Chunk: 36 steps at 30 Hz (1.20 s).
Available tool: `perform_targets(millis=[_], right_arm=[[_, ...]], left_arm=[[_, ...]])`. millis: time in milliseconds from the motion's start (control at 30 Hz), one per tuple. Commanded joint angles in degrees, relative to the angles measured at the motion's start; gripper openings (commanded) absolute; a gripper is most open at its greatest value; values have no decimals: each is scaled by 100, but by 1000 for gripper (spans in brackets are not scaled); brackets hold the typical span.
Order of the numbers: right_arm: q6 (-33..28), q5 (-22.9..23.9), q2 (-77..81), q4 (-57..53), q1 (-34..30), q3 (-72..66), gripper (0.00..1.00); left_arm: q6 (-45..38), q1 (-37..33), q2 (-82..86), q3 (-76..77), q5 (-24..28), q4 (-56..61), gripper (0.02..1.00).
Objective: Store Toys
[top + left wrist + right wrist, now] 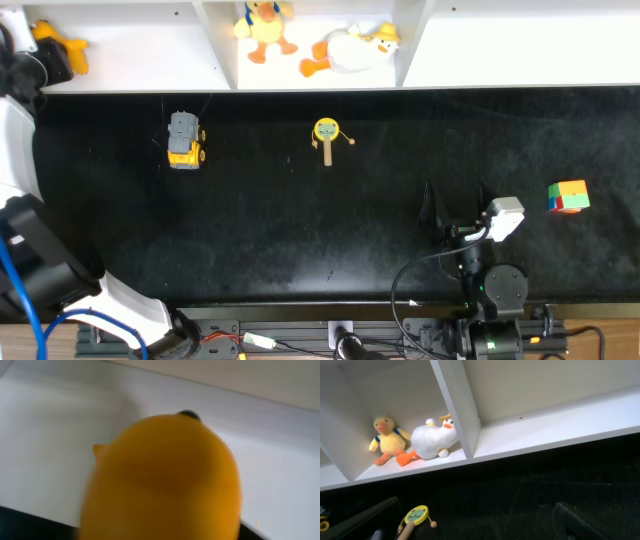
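In the shelf's left compartment [130, 50], our left pincer [40, 64] sits against the yellow toy [58, 44] to stow it, though we cannot tell if it grips, while our right pincer [453, 205] hangs wide open and empty above the bench [300, 230], where truck [185, 140], rattle [327, 134] and cube [568, 197] lie unstored.

Black bench [300, 230], white shelf [500, 50]. One yellow duck [265, 25], one white duck [350, 50] with orange feet. Yellow-grey truck [185, 140], multicoloured cube [568, 197].
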<state>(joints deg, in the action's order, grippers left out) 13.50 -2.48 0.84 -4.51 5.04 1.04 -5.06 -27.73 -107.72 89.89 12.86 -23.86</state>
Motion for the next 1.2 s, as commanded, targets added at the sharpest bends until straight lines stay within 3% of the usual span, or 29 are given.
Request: perform_targets(millis=[33, 200, 267, 333, 633, 800, 1067, 1200], right_arm=[[46, 63, -63, 24, 44, -79, 996], [46, 63, -63, 26, 44, -79, 996], [46, 63, -63, 26, 44, -79, 996], [46, 63, -63, 24, 42, -79, 996], [46, 63, -63, 24, 44, -79, 996], [46, 63, -63, 24, 44, -79, 996], [46, 63, -63, 26, 42, -79, 996], [46, 63, -63, 24, 44, -79, 996]], left_arm=[[66, 11, -155, 94, 66, 11, 717], [63, 11, -153, 94, 122, 20, 796], [63, 11, -140, 94, 122, 15, 862], [63, 11, -94, 94, 120, 15, 996], [13, 11, 562, 96, -232, -297, 998], [-111, 11, 1130, 96, -748, -1091, 998], [-393, 13, 1681, -46, -745, -3132, 998], [-551, 284, 1716, -522, -754, -3501, 998]])
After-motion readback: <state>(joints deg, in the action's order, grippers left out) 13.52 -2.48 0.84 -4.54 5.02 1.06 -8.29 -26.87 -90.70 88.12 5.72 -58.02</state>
